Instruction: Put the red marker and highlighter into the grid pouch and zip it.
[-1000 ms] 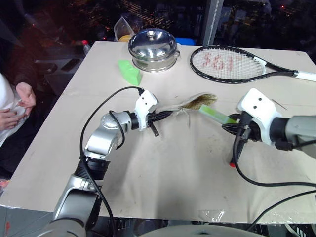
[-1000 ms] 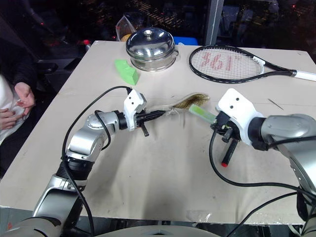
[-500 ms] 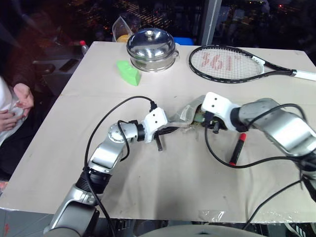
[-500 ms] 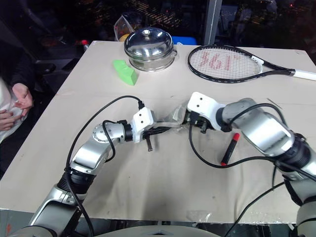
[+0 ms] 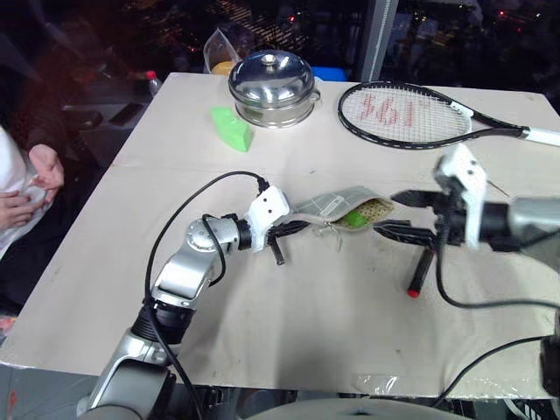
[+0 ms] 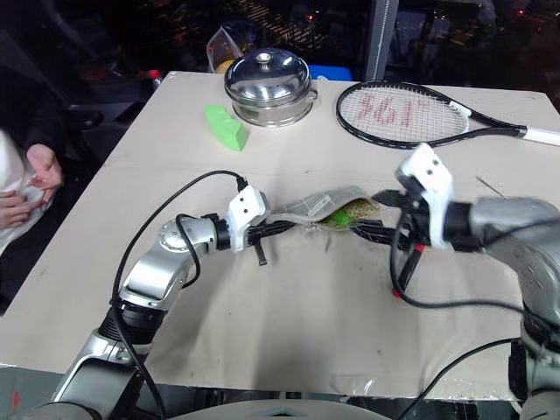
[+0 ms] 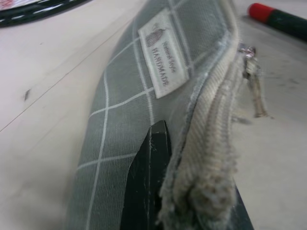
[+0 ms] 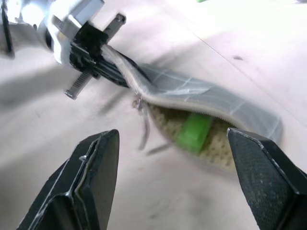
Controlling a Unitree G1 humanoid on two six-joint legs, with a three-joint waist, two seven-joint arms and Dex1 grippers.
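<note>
1. Highlighter [image 8: 194, 132] now lies inside the open mouth of the grid pouch [image 5: 328, 206]; a second ago our right gripper [image 5: 404, 214] carried it toward the opening.
2. Our right fingers [image 8: 95, 167] have spread wide, empty, and drawn back just beside the pouch.
3. Our left gripper [image 5: 282, 231] stays clamped on the pouch's zipper edge, holding it open.
4. Red marker [image 5: 420, 270] rests on the worktop [image 5: 306, 315], near the right gripper. We judge it comes next, then zipping.
</note>
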